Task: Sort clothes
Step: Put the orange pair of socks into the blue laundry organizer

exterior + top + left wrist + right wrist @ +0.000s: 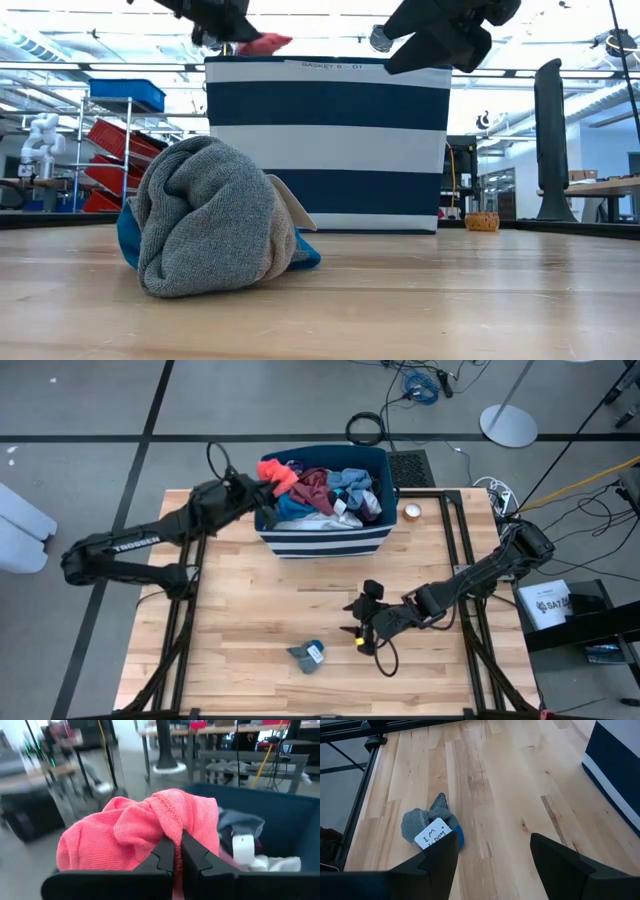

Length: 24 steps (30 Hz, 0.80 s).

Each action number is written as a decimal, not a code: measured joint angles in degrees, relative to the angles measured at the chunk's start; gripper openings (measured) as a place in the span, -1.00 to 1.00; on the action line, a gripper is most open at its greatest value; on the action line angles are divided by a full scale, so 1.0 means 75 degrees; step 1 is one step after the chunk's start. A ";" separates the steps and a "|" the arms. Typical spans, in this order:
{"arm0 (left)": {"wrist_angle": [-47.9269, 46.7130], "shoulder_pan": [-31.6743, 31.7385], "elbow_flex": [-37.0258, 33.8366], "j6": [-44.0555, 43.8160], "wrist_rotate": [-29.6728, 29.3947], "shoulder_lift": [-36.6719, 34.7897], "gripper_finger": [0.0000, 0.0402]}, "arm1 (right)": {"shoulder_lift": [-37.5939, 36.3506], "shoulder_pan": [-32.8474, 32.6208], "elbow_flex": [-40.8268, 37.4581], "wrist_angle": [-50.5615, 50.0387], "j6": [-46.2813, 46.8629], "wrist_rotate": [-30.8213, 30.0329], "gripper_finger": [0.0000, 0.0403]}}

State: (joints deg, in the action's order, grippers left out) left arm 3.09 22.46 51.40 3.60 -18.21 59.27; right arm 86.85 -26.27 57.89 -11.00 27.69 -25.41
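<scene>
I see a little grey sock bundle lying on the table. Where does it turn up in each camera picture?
High view: grey sock bundle low on the table, near the middle.
Low view: big, left foreground.
Left wrist view: not in it.
Right wrist view: lower left, white tag on it.
Shared landmark: navy striped bin, behind it.

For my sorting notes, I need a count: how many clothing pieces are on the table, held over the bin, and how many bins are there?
Grey rolled sock with blue edge and white tag, on the wooden table: 1
Red-orange knitted garment, held over the bin by the left gripper: 1
Navy fabric bin with white stripes: 1
Total: 3
</scene>
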 joint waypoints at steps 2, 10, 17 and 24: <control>-0.0408 0.0353 0.0038 -0.0455 0.0465 0.0064 -0.95 | 0.0000 0.0016 0.0000 -0.0003 -0.0004 -0.0003 0.16; -0.3191 0.0853 0.1618 -0.0336 0.1468 0.1196 -0.94 | 0.0021 0.0161 0.0000 0.0007 -0.0036 -0.0006 0.16; -0.4465 0.0854 0.3171 0.0340 0.1605 0.2421 -0.94 | 0.0160 0.0263 -0.0003 0.0015 -0.0039 0.0035 0.16; -0.4566 0.0846 0.3471 0.0420 0.1617 0.3115 -0.94 | 0.0166 0.0258 -0.0003 -0.0012 -0.0068 0.0038 0.16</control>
State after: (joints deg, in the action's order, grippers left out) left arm -31.15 28.80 77.43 6.75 -6.09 82.64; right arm 88.09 -24.34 57.87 -11.09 27.18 -25.12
